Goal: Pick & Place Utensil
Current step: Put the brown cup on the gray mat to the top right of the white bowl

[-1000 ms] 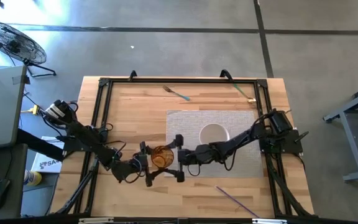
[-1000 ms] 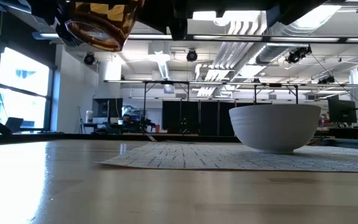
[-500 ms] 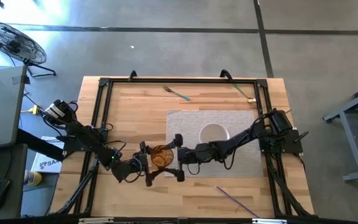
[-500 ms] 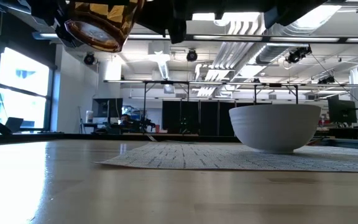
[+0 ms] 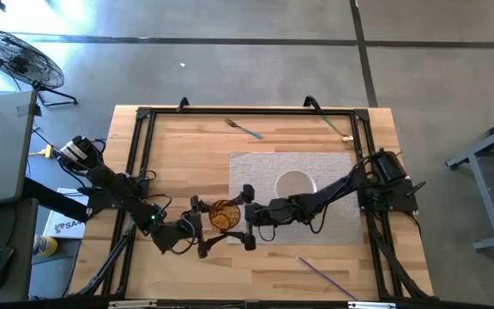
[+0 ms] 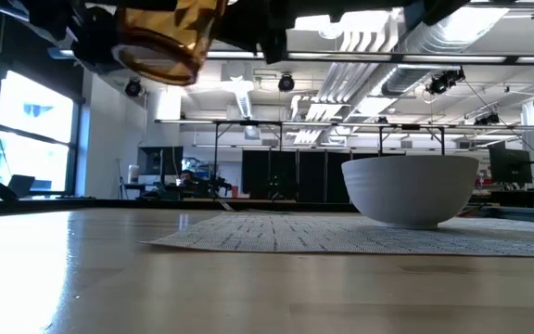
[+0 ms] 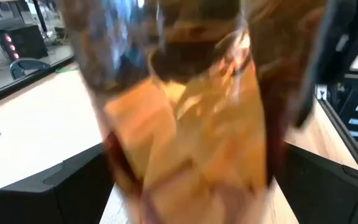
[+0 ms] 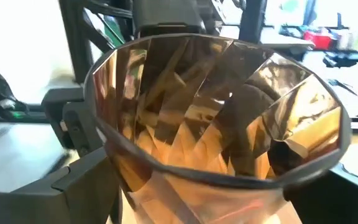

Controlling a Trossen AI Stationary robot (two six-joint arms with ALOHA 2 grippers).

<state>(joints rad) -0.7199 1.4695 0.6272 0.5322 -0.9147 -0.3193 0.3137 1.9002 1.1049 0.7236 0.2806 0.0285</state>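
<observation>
An amber faceted glass hangs in the air between my two grippers, above the bare wood left of the placemat. In the low view the glass is tilted, base down and to the left, mouth toward the right. My right gripper comes at it from the table's right and looks into its mouth. My left gripper stands at its other side, open, and the glass fills its view, blurred. A fork lies near the far edge. My right gripper holds the glass by its lower wall, one finger on each side, coming level from the table's right. The glass is lifted clear and tilted, mouth toward this gripper. My left gripper's fingers flank the glass; whether they touch it, I cannot tell.
A white bowl stands on a grey woven placemat right of the glass. A green-handled utensil lies at the far right and a purple one near the front edge. A black frame borders the table.
The glass has tipped further over and shifted a little toward the table's right. My left gripper has drawn back slightly toward the table's left. Neither gripper's finger gap has visibly changed.
</observation>
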